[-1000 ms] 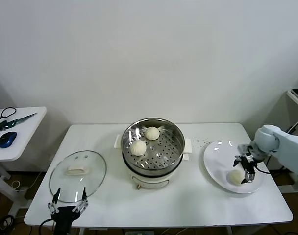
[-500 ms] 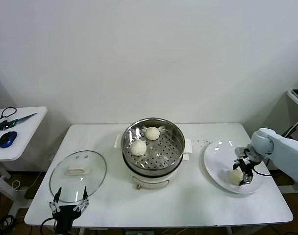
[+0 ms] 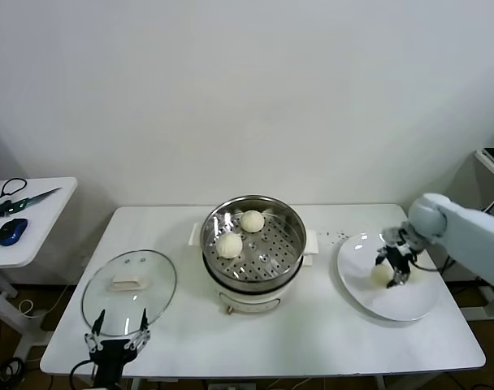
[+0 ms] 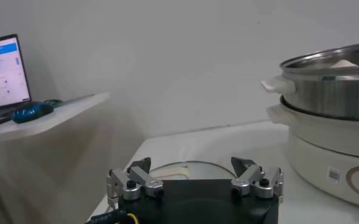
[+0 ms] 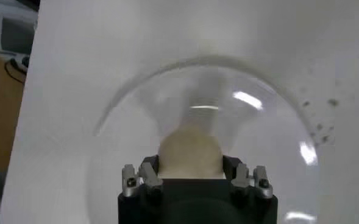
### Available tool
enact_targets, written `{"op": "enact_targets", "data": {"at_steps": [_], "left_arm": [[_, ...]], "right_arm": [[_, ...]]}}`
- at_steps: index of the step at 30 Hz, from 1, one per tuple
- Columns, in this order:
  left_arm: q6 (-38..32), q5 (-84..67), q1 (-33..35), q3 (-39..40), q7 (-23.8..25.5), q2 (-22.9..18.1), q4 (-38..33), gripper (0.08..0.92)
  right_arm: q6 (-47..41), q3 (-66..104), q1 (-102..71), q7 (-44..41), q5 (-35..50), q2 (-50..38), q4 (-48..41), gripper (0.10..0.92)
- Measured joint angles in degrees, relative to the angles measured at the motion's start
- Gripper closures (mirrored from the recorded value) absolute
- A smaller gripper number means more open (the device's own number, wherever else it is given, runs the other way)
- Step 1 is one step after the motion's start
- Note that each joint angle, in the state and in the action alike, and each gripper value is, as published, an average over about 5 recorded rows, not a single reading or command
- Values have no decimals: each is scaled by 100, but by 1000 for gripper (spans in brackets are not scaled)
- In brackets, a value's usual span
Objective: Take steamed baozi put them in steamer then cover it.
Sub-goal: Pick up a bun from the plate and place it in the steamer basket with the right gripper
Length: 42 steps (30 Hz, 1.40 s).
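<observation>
We see the steamer at the middle of the white table, its steel pot open at the top. Two steamed baozi lie on the perforated tray inside: one toward the back wall of the pot, the other nearer its left wall, the two close together but apart. The rest of the tray is bare metal.

On the robot's right sits the white plate. Our right gripper is over it, and between its fingers we find a third baozi, cream-white and domed. In the right wrist view this bun fills the gap from one finger to the other, with both fingers pressed against its sides, so the fingers are clamped on it. The glossy plate lies beyond the fingertips. We cannot tell whether the bun touches the plate or is just clear of it.

On the robot's left the cover lies flat on the table, its white handle uppermost at the centre. Our left gripper is at the near table edge, with the cover's rim just beyond its fingertips. Its fingers stand wide apart with nothing between them. In the left wrist view the steamer stands off to one side of those fingers, well apart from them.
</observation>
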Motion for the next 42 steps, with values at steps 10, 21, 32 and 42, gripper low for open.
{"op": "enact_targets", "data": {"at_steps": [10,21,32,42], "left_arm": [[25,15,-3,68,-13,15,-6,177],[23,30,92,145,-13,56,-2,177],[9,-76,121,42,-17,64,45,177],[-5,-133,92,-5,-23,70,139,177]], "right_arm": [[1375,-923,1942,-160,-161,829,452,346],[2249,-1058,2510,-165,-792,1940,1171,347],[2510,-1167,2154,-130,-1050,2994,1438,338],[2594,-1332,1736,-117,-1051,3396,1563,337]]}}
